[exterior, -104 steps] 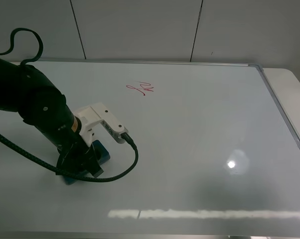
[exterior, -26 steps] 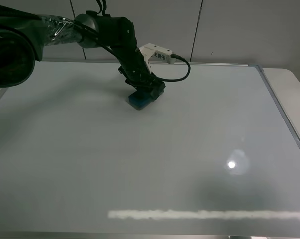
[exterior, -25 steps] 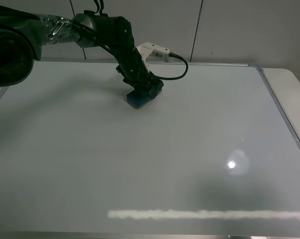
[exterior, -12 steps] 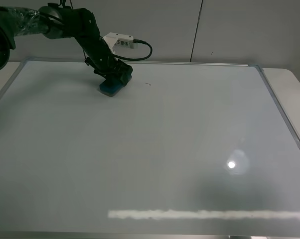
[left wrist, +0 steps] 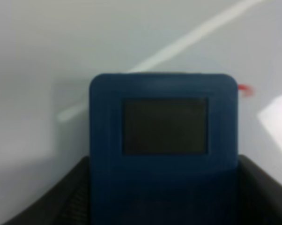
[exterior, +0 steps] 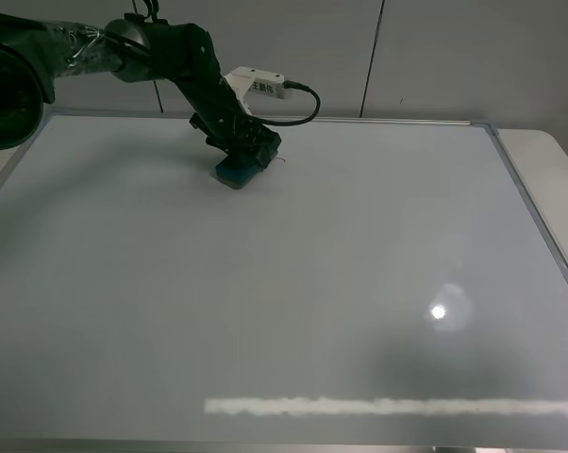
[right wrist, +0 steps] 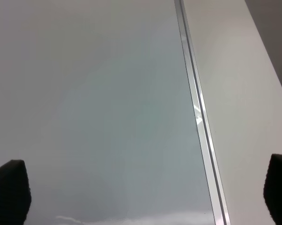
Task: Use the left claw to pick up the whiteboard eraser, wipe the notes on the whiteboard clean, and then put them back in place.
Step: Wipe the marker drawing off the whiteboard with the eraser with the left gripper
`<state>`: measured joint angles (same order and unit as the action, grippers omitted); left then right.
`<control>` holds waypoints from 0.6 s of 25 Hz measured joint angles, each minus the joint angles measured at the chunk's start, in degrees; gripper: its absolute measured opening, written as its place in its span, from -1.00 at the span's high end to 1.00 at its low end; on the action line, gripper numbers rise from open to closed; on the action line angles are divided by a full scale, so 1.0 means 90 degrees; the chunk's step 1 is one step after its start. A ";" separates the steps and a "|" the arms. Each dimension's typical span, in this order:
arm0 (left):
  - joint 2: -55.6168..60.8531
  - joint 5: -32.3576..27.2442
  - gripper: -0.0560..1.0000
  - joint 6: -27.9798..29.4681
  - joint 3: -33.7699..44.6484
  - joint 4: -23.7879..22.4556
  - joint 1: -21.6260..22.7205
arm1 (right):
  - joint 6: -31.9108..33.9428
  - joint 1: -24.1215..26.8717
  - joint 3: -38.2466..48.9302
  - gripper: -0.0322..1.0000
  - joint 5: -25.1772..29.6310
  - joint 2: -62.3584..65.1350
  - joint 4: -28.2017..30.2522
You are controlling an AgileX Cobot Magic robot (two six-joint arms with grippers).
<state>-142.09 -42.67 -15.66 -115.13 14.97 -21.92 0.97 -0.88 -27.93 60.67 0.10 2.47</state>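
Grey wall panels (exterior: 435,57) stand behind a pale bench (exterior: 548,151), on which the whiteboard (exterior: 341,283) lies flat and fills most of the exterior high view, bounded by a thin silver frame (exterior: 534,212). The whiteboard eraser (exterior: 235,172), a dark teal-blue block with rounded corners, sits face-down in contact with the board near its far edge, left of centre. It is clamped by the left end effector (exterior: 242,156), whose jaws are closed against its two long sides. The left wrist view confirms this: black fingers (left wrist: 52,197) flank the block on both sides, and a darker rectangular patch shows on its upper face. Of the notes (left wrist: 244,89), only a small red mark is visible, protruding just beside one corner of the eraser. In the exterior high view it appears as a faint thin stroke just to the right of the block, too small to read. A white labelled module (exterior: 258,83) is fixed to the left arm above the end effector, and a black cable (exterior: 298,109) loops from it over the far frame rail. Elsewhere the board surface carries a round light reflection (exterior: 439,311) toward the right and a long streak of glare (exterior: 388,407) along the near edge. The right end effector (right wrist: 143,192) is seen only in the right wrist view. Its two black fingertips (right wrist: 7,187) stand wide apart with nothing between them, positioned over the board's right frame rail and the adjoining bench.
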 joint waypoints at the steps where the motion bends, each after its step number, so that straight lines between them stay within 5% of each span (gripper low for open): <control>1: -0.0005 0.0000 -0.15 0.0000 0.0000 0.0072 -0.0107 | 0.0000 0.0000 0.0000 -0.99 0.0000 0.0000 0.0000; 9: -0.0007 -0.0127 -0.15 0.0000 0.0011 0.0310 -0.0689 | 0.0000 0.0000 0.0000 -0.99 0.0000 0.0000 0.0000; 15: -0.0007 -0.0181 -0.15 0.0000 0.0011 0.0255 -0.0660 | 0.0000 0.0000 0.0000 -0.99 0.0000 0.0000 0.0000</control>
<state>-142.16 -44.30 -15.66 -115.02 17.26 -27.86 0.97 -0.88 -27.93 60.67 0.10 2.47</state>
